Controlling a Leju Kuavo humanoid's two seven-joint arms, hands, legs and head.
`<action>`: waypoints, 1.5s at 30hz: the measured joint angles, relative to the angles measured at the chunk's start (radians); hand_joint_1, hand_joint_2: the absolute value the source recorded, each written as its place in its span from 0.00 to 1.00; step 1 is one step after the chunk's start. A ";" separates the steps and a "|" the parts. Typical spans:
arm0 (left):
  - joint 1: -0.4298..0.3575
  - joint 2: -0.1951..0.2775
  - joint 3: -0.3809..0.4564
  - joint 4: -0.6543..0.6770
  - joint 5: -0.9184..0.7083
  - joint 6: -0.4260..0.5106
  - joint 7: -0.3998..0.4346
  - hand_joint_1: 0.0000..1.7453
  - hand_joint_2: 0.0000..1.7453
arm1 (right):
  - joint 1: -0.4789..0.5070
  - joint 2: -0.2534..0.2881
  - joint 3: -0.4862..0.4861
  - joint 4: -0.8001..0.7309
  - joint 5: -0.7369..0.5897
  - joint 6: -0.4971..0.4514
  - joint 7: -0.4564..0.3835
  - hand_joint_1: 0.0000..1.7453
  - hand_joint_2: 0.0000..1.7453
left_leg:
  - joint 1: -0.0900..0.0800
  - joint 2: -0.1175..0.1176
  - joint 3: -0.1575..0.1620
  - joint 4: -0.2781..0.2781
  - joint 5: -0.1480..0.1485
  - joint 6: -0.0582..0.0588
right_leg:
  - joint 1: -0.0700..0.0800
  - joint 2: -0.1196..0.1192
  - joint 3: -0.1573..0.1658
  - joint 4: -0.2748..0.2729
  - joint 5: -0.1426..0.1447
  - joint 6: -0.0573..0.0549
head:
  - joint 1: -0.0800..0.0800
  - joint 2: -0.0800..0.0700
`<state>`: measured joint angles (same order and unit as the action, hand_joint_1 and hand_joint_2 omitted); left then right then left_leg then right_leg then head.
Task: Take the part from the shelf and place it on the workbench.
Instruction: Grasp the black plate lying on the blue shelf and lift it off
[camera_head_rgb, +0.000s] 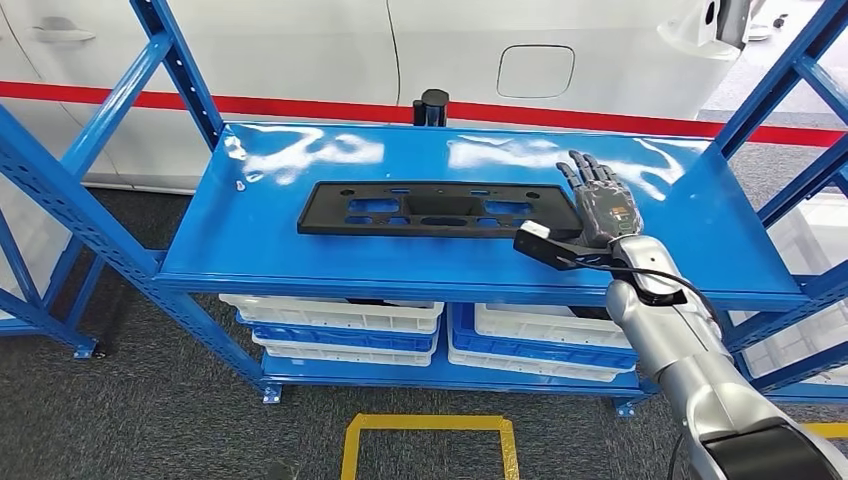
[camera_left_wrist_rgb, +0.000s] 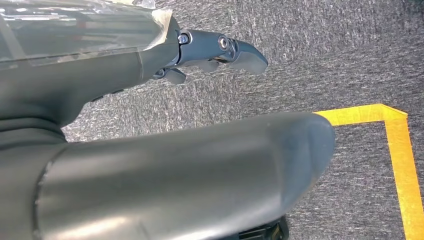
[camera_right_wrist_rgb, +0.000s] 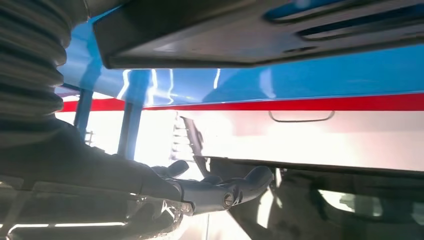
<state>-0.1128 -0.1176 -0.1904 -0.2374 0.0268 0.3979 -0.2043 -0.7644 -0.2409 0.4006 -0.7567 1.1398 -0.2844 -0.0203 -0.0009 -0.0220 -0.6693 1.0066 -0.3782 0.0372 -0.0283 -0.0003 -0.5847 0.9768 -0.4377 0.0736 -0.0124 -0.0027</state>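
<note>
Right hand (camera_head_rgb: 603, 203), fingers spread and holding nothing, hovers over the blue shelf (camera_head_rgb: 250, 240) just beside the right end of the flat black part (camera_head_rgb: 440, 209). Left hand (camera_left_wrist_rgb: 220, 52) hangs above grey carpet, seemingly loosely curled and empty.

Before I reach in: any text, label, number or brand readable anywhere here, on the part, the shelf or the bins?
None can be read.
Black part: bare moulded plastic with cut-outs, no lettering visible.
Blue shelf: glare patches only, no label.
White and blue bins below: no tags legible.
White car behind: red stripe, door handle and filler flap, no writing.
Yellow floor tape: plain marking.
</note>
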 joint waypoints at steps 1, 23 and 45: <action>-0.001 0.000 0.000 0.000 -0.002 0.000 0.001 0.00 0.00 | 0.000 0.007 0.002 -0.006 0.000 0.008 -0.003 0.00 1.00 | 0.000 0.000 0.000 0.000 0.000 0.000 | 0.000 0.000 0.000 0.000 0.000 0.000 | 0.000 0.000; -0.005 -0.005 0.002 -0.001 0.006 0.008 0.008 0.00 0.00 | -0.077 0.117 0.058 0.104 0.020 0.070 0.036 0.96 1.00 | 0.001 0.000 0.000 0.000 0.000 0.000 | 0.000 0.000 0.000 0.000 0.000 -0.001 | 0.000 0.000; -0.004 -0.005 0.017 -0.001 -0.002 0.024 -0.019 0.00 0.00 | -0.112 0.137 0.031 0.157 -0.074 -0.016 -0.051 0.98 1.00 | 0.001 0.000 0.008 0.000 -0.004 -0.001 | 0.001 0.000 0.008 0.000 -0.004 -0.002 | 0.000 0.000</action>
<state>-0.1169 -0.1228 -0.1736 -0.2380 0.0250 0.4214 -0.2234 -0.8764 -0.1043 0.4319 -0.5998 1.0656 -0.3003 -0.0713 0.0001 -0.0221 -0.6613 1.0067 -0.3821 0.0364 -0.0276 -0.0001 -0.5771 0.9767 -0.4421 0.0714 -0.0122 -0.0027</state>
